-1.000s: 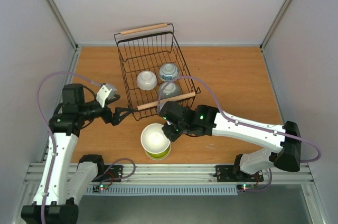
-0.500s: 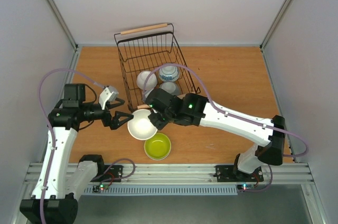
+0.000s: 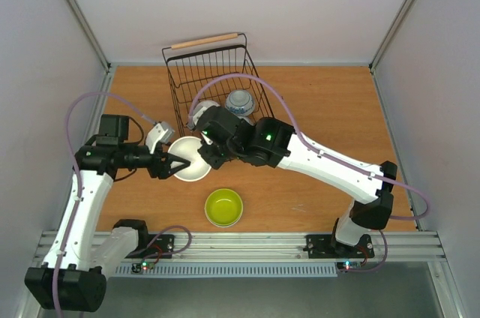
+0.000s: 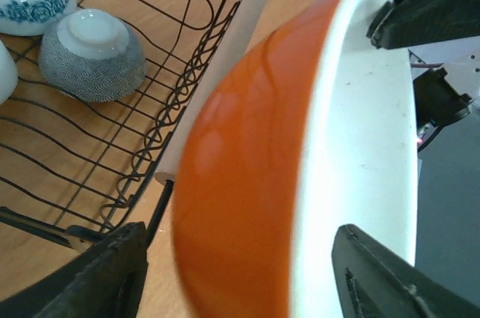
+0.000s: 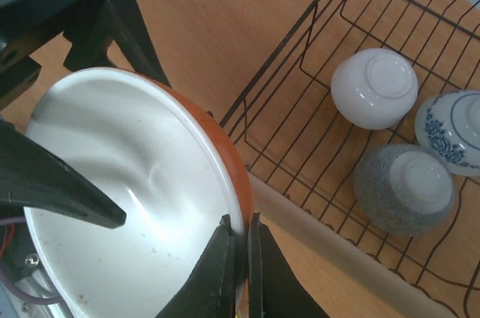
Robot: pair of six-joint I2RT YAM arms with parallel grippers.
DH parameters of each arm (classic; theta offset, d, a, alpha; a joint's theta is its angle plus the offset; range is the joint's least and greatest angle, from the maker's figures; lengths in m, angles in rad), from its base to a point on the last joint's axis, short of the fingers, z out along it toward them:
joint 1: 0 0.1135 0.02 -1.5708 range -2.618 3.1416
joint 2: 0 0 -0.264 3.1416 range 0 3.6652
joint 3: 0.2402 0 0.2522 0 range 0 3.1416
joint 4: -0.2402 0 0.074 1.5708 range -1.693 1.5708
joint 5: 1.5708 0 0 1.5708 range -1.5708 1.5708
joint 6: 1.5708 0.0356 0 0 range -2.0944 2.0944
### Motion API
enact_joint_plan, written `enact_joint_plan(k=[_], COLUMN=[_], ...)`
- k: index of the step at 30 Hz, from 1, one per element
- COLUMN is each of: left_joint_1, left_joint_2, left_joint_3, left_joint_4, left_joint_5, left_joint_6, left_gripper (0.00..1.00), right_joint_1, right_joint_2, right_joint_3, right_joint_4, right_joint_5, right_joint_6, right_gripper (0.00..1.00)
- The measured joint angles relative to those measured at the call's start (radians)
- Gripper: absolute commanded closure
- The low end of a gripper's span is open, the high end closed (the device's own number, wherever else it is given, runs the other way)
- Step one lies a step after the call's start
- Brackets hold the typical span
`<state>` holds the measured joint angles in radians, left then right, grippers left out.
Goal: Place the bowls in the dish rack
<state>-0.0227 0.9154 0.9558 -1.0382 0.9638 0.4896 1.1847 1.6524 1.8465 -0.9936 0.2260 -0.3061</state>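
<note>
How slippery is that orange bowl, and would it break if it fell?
Probably slippery: the orange bowl shines with glossy reflections, and the right end effector pinches only its thin rim. It looks stiff and glazed like ceramic, so it is likely breakable if dropped. Being round, it might roll.

dish rack's (image 3: 206,40) far half free, three bowls (image 5: 373,87) crowding its near half

The dish rack (image 3: 214,78) is standing upper centre on the bench (image 3: 322,100), three bowls (image 5: 405,187) lying inside. Just lower-left, a tilted bowl (image 3: 189,159) is hanging; another bowl (image 3: 223,207) is sitting below it, lower centre.
</note>
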Motion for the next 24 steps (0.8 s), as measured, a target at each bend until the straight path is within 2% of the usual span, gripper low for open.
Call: enact_joint_plan(k=[2, 5, 6, 12, 13, 16, 19, 20, 21, 24], left_joint_1=[-0.022, -0.033, -0.032, -0.032, -0.032, -0.035, -0.042, -0.043, -0.045, -0.046], left_joint_2=[0.006, 0.011, 0.017, 0.029, 0.028, 0.019, -0.006, -0.011, -0.018, -0.028], left_joint_3=[0.000, 0.000, 0.000, 0.000, 0.000, 0.000, 0.000, 0.000, 0.000, 0.000], left_joint_4=[-0.004, -0.003, -0.001, 0.007, 0.007, 0.006, 0.001, 0.001, 0.000, -0.009], left_joint_5=[-0.012, -0.057, -0.070, -0.119, -0.121, -0.121, -0.108, -0.102, -0.091, -0.049], left_joint_6=[0.000, -0.025, -0.036, -0.040, -0.040, -0.032, -0.020, -0.016, -0.011, 0.006], left_gripper=[0.56, 0.92, 0.98, 0.99, 0.99, 1.00, 0.99, 0.99, 0.99, 0.99], right_joint_1=[0.000, 0.000, 0.008, 0.032, 0.032, 0.031, 0.019, 0.013, 0.008, -0.003], right_joint_2=[0.016, 0.035, 0.037, 0.034, 0.032, -0.003, -0.098, -0.147, -0.188, -0.328], right_joint_3=[0.018, 0.035, 0.040, 0.055, 0.051, -0.009, -0.151, -0.217, -0.270, -0.432], right_joint_4=[-0.005, -0.008, -0.003, 0.002, 0.004, 0.049, 0.129, 0.167, 0.197, 0.277], right_joint_5=[0.003, -0.017, -0.019, -0.062, -0.063, -0.060, -0.076, -0.096, -0.119, -0.209], right_joint_6=[-0.010, -0.017, -0.018, -0.025, -0.025, -0.018, 0.010, 0.018, 0.032, 0.065], right_gripper=[0.99, 0.99, 0.99, 0.97, 0.89, 0.44, 0.13, 0.06, 0.03, 0.01])
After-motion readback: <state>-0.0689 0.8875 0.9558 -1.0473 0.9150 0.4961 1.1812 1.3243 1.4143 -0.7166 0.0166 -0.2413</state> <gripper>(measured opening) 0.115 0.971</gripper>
